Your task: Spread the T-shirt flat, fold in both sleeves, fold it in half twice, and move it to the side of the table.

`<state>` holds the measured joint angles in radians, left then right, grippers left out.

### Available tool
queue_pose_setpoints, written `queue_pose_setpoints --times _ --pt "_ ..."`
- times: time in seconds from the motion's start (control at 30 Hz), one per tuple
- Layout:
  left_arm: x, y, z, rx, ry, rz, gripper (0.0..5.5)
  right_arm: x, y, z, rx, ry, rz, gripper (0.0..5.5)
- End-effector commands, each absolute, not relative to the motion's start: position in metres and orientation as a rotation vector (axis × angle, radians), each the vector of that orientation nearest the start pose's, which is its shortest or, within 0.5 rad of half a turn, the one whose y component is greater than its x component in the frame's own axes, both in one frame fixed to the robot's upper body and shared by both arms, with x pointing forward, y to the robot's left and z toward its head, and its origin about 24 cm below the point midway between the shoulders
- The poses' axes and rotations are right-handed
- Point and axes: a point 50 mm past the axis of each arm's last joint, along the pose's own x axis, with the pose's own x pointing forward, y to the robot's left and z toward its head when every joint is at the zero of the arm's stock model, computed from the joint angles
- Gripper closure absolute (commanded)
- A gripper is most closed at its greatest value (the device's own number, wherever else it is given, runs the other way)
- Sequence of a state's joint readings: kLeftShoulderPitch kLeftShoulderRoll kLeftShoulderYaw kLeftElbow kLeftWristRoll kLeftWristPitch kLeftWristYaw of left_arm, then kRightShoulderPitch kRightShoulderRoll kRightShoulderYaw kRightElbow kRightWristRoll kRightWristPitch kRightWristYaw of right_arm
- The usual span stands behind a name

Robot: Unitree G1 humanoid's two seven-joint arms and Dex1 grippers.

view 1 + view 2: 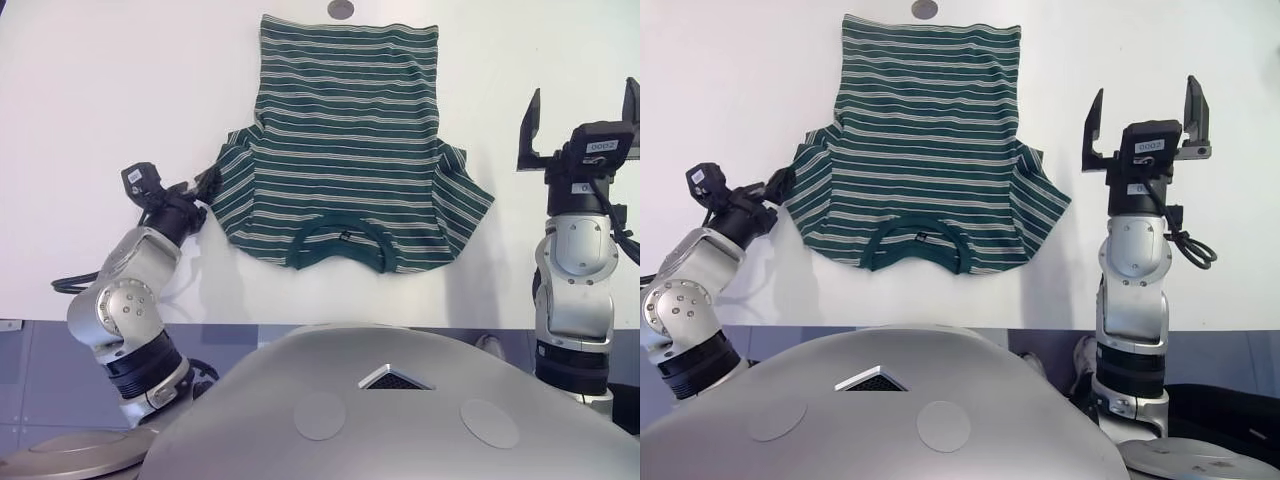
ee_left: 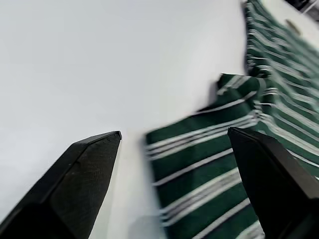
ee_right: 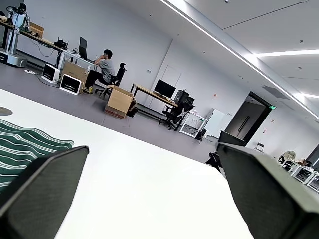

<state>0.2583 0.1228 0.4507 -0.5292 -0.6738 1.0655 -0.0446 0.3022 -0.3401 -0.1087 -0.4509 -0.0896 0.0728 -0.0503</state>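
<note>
A dark green T-shirt (image 1: 345, 140) with white stripes lies on the white table (image 1: 100, 100), its collar (image 1: 342, 240) toward me and its hem at the far side. Both sleeves are bunched at the sides. My left gripper (image 1: 205, 188) is low on the table at the left sleeve (image 1: 232, 165). It is open, and in the left wrist view the sleeve (image 2: 199, 164) edge lies between its fingertips (image 2: 99, 144). My right gripper (image 1: 1143, 100) is raised to the right of the shirt, open, holding nothing, fingers pointing level, away from me.
A small grey disc (image 1: 341, 9) sits at the table's far edge just beyond the hem. Bare tabletop stretches left and right of the shirt. The table's front edge (image 1: 300, 322) runs just below the collar. A black cable (image 1: 70, 283) trails by my left arm.
</note>
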Motion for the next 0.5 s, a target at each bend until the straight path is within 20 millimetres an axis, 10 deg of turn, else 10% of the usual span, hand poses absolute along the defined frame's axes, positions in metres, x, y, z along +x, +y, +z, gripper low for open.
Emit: queue_pose_setpoints --times 0.03,0.5 --pt "0.150 0.212 0.013 -0.492 0.818 0.023 1.86 0.197 -0.227 0.104 -0.476 -0.121 -0.125 0.73" --pt "0.149 0.215 0.001 -0.467 0.764 0.146 4.37 0.210 -0.232 0.107 -0.490 -0.127 -0.088 0.73"
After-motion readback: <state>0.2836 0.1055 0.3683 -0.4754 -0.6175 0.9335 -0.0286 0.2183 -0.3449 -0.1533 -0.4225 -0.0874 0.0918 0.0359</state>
